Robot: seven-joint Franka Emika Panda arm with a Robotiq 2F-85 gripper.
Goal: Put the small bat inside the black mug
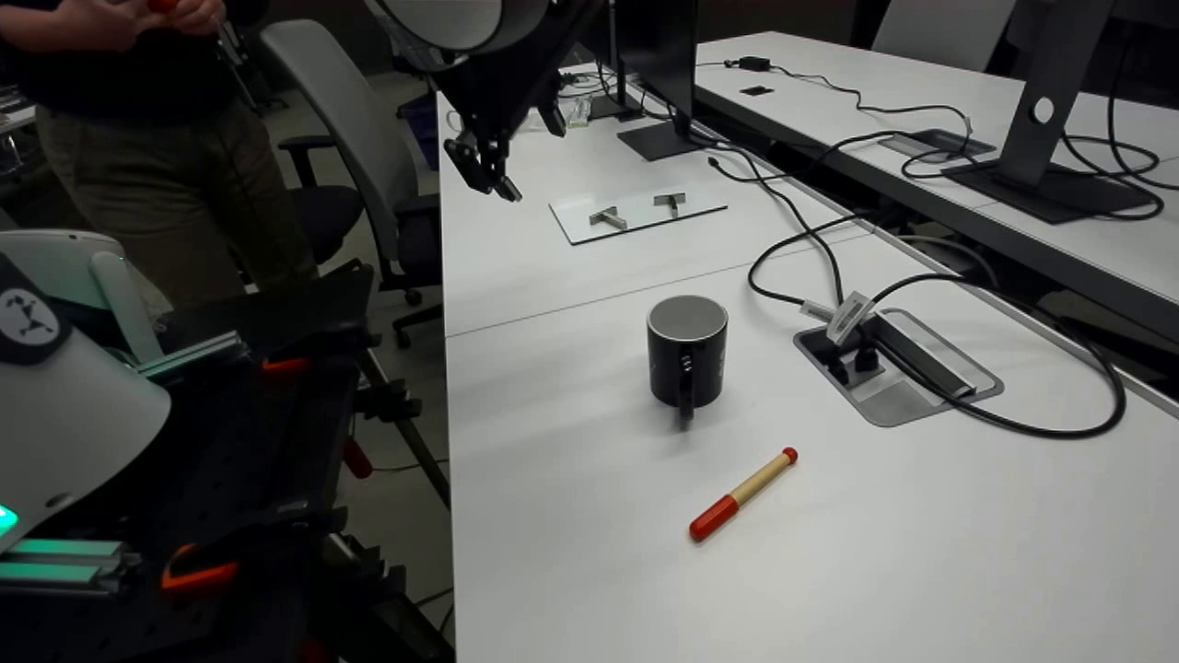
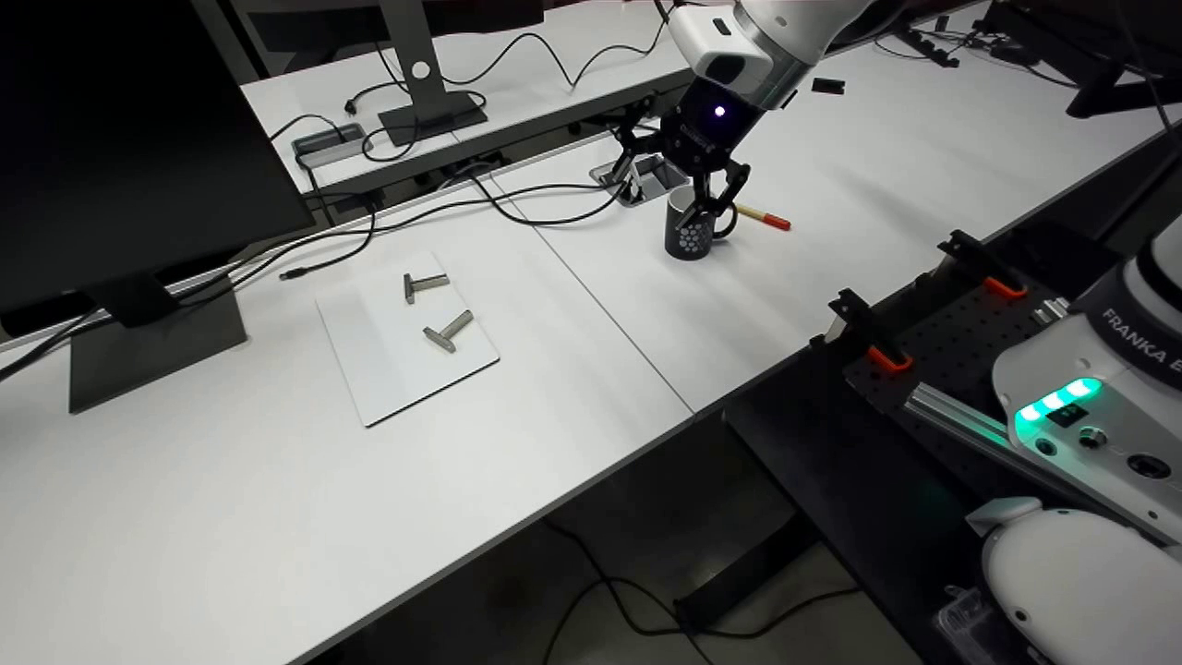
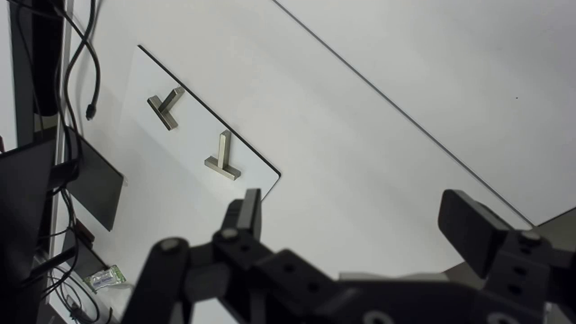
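Note:
The small bat (image 1: 757,481) lies flat on the white table, with a thick red end, a tan shaft and a small red knob. Beside it stands the black mug (image 1: 671,370), upright, its pale rim up and its handle facing the bat's side. In an exterior view the mug (image 2: 685,242) is partly covered by a finger, and the bat (image 2: 774,221) shows behind the handle. My gripper (image 3: 353,198) is open with nothing between its fingers. It hangs well above the table, away from both objects. Neither mug nor bat appears in the wrist view.
A thin white board (image 2: 388,383) carries two T-shaped metal pieces (image 3: 222,162). Near the mug sits a grey cable box (image 1: 889,401) with black cables (image 1: 1041,428) looping out. Monitor stands (image 2: 166,342) rise along the table. A person (image 1: 157,166) stands beyond the table's edge.

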